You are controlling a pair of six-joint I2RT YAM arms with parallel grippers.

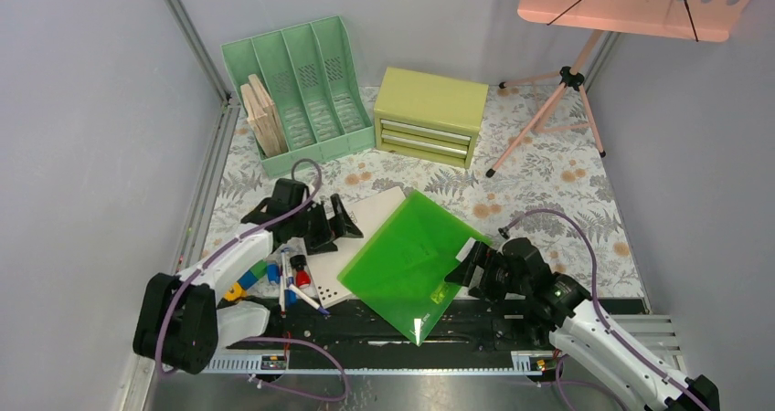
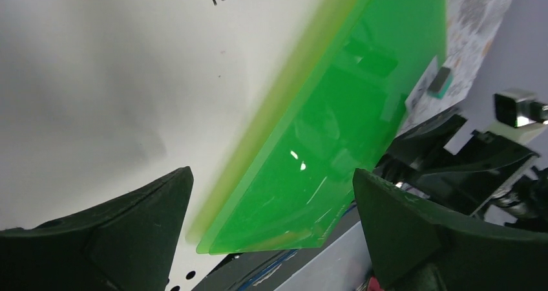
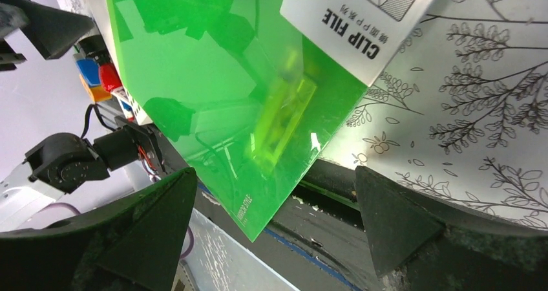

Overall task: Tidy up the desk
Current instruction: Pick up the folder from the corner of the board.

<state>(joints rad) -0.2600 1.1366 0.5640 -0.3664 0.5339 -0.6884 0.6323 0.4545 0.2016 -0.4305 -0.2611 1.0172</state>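
Currently approach step: left pincer (image 1: 344, 223) and right pincer (image 1: 467, 270) wide open, empty, flanking green clip file (image 1: 407, 260) on bench (image 1: 548, 192). Next: clamp file edge.

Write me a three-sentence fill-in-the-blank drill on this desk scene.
Seen from above, the wooden boards stand in the ____ slot of the rack.
The white label on the green file reads "CLIP ____".
The left gripper and right gripper are both ____.
Missing words: leftmost; FILE; open.
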